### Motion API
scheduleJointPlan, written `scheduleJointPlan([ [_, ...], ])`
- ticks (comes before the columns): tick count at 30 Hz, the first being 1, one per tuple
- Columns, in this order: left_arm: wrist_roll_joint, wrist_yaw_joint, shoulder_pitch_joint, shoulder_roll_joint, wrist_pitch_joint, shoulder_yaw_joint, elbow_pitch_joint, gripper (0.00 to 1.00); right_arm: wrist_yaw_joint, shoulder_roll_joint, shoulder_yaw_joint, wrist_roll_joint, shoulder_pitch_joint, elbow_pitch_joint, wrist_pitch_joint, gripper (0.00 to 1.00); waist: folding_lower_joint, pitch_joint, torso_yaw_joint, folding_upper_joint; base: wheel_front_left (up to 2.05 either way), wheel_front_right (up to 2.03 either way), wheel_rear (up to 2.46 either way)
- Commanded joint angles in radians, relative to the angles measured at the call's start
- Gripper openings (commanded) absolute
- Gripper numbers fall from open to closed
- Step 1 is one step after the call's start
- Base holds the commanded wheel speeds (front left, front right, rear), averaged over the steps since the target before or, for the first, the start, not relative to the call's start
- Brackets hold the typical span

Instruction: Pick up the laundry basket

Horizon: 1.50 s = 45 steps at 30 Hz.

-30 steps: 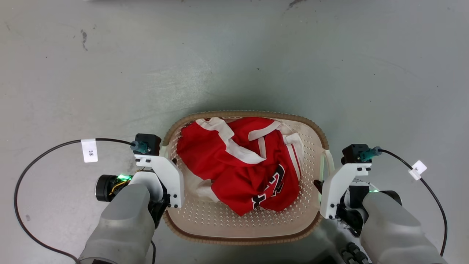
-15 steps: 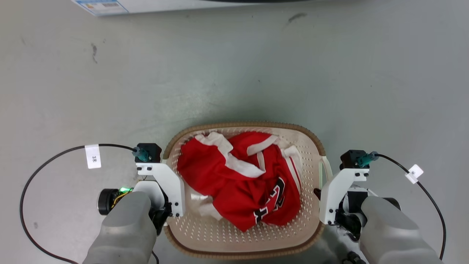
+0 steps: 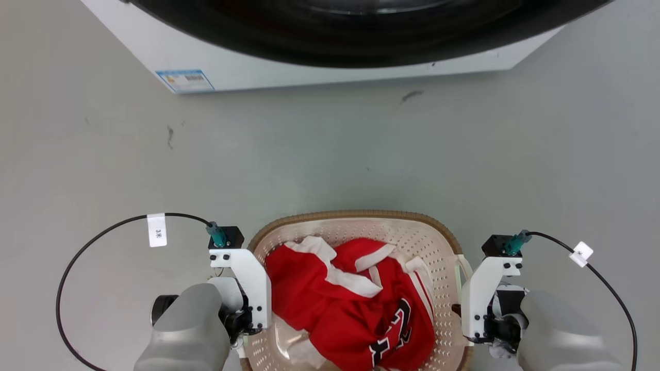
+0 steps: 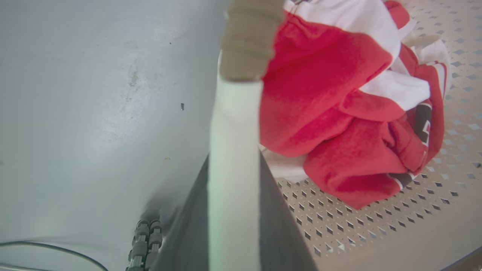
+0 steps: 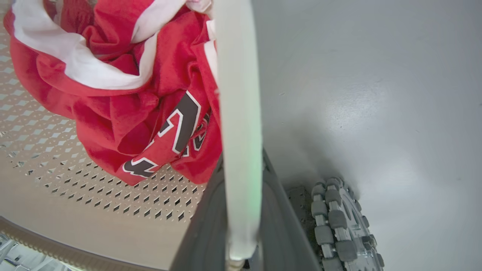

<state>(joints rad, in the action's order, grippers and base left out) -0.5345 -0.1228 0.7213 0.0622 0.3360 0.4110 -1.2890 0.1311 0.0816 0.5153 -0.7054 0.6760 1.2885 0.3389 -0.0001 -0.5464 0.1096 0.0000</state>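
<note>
Clearly both jaws grip the laundry basket (image 3: 356,214).

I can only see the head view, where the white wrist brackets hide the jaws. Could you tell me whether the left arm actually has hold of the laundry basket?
Observer: Yes. In the left wrist view the left gripper has its jaws shut on the cream side handle of the laundry basket.
Operator: Thank you. And the right side?
Observer: The same: the right gripper has its jaws shut on the other handle.
Operator: Is anything close beside it?
Observer: A wheel with grey rollers sits on the floor, beside the outer jaw.
</note>
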Motion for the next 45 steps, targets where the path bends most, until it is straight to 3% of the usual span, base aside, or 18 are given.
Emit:
scheduleJointPlan([
  [1,-0.008,-0.009,-0.014,-0.004,0.033,0.001,0.000,0.00,-0.001,0.009,0.003,-0.009,0.001,0.000,0.021,0.00,0.0001,0.052,-0.001,0.0000,0.00,0.00,0.00],
  [11,-0.032,-0.009,-0.003,-0.008,0.156,0.014,0.000,0.00,-0.001,0.044,0.041,-0.051,0.012,-0.037,0.159,0.00,0.0001,0.185,-0.010,0.0000,0.00,0.00,0.00],
  [22,-0.054,-0.011,0.026,-0.007,0.199,0.033,0.000,0.00,-0.001,0.095,0.092,-0.088,0.043,-0.072,0.260,0.00,0.0001,0.291,-0.028,0.0000,0.00,0.00,0.00],
  [45,-0.129,-0.012,-0.007,-0.009,0.327,0.081,0.004,0.00,-0.001,0.101,0.144,-0.163,0.060,-0.049,0.463,0.00,0.0001,0.489,-0.041,0.0000,0.00,0.00,0.00],
])
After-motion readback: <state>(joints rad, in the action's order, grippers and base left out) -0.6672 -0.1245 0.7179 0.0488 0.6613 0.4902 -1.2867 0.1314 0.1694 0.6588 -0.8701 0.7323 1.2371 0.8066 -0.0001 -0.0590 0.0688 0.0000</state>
